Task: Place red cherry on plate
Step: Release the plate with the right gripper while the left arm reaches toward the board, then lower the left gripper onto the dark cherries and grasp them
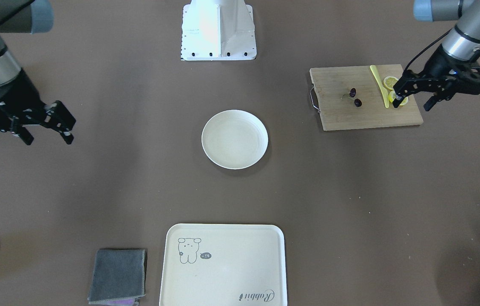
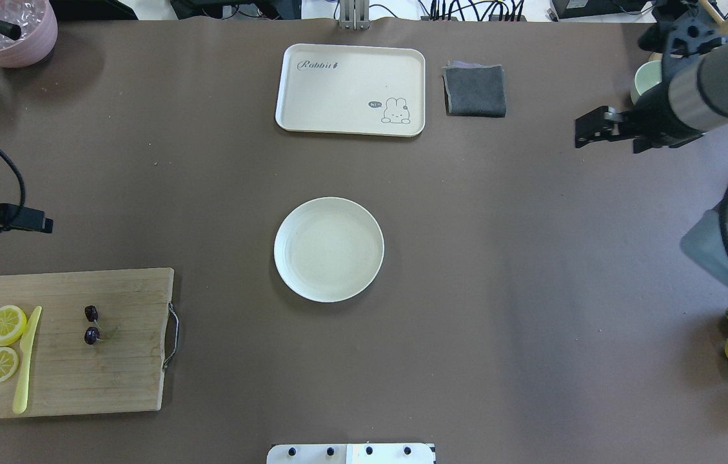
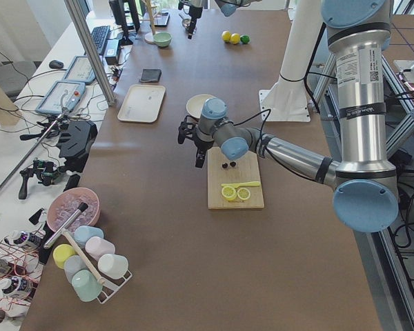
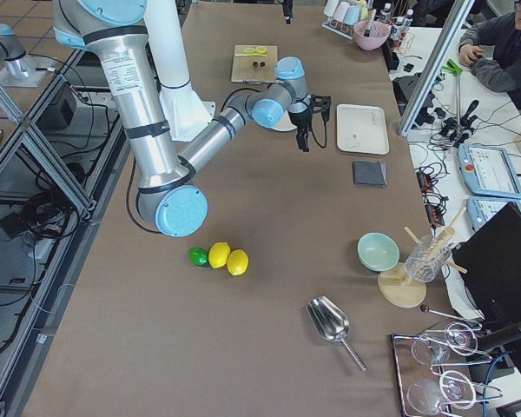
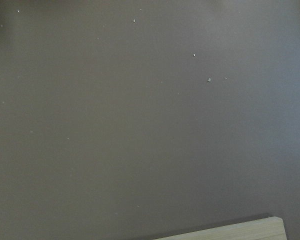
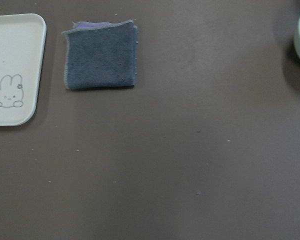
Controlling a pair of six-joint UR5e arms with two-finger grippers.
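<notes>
Slippage threatens: the left gripper (image 1: 411, 104), spread empty like the right gripper (image 1: 49, 140), could pinch off-centre and flick the tiny cherry (image 1: 357, 102) off the board (image 1: 363, 119), missing the plate (image 1: 222, 144).

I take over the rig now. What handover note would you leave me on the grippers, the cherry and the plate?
Left gripper: open, empty, raised near the cutting board.
Right gripper: open, empty, far off.
Red cherry: lies on the board.
Plate: empty, at table centre.
Done: nothing.
To do: grasp cherry, put it on plate.
</notes>
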